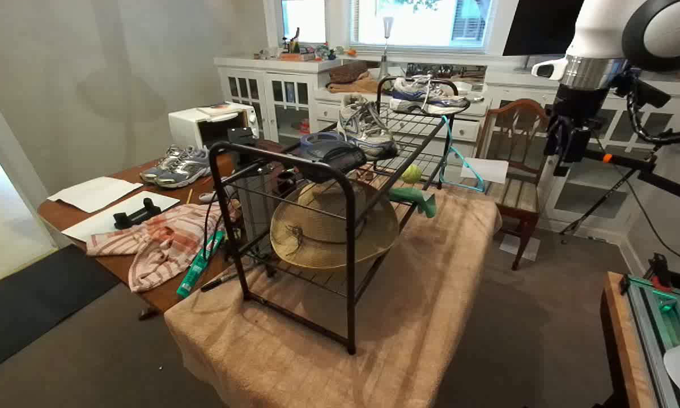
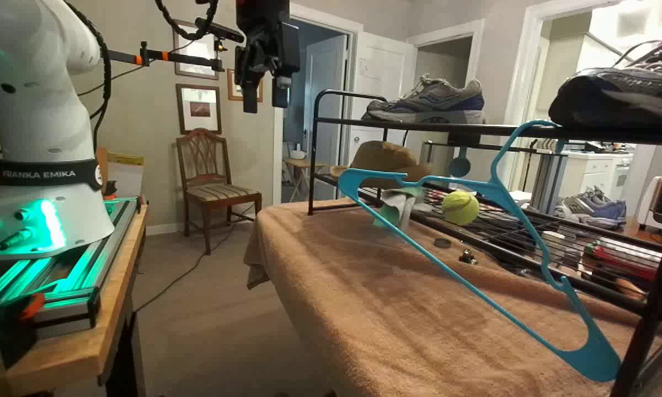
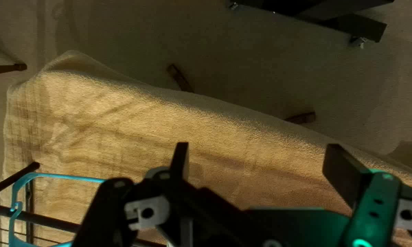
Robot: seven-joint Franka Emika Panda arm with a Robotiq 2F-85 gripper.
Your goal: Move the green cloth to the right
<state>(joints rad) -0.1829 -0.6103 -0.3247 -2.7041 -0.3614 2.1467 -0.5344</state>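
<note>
The green cloth (image 1: 412,198) hangs over the lower shelf edge of a black metal rack, beside a straw hat and a tennis ball. In an exterior view it shows pale green and whitish (image 2: 398,208), partly behind a blue hanger. It is out of view in the wrist view. My gripper (image 2: 265,103) is open and empty, in the air above and away from the rack's long side. In the wrist view the fingers (image 3: 257,145) are wide apart with the tan towel below them. It also shows at upper right in an exterior view (image 1: 566,164).
The black rack (image 1: 351,255) stands on a towel-covered table (image 2: 364,275). The blue hanger (image 2: 491,190) hangs from its top rail on the robot's side. Shoes (image 1: 368,130) sit on top. The straw hat (image 1: 328,232) and tennis ball (image 2: 460,208) are on the lower shelf.
</note>
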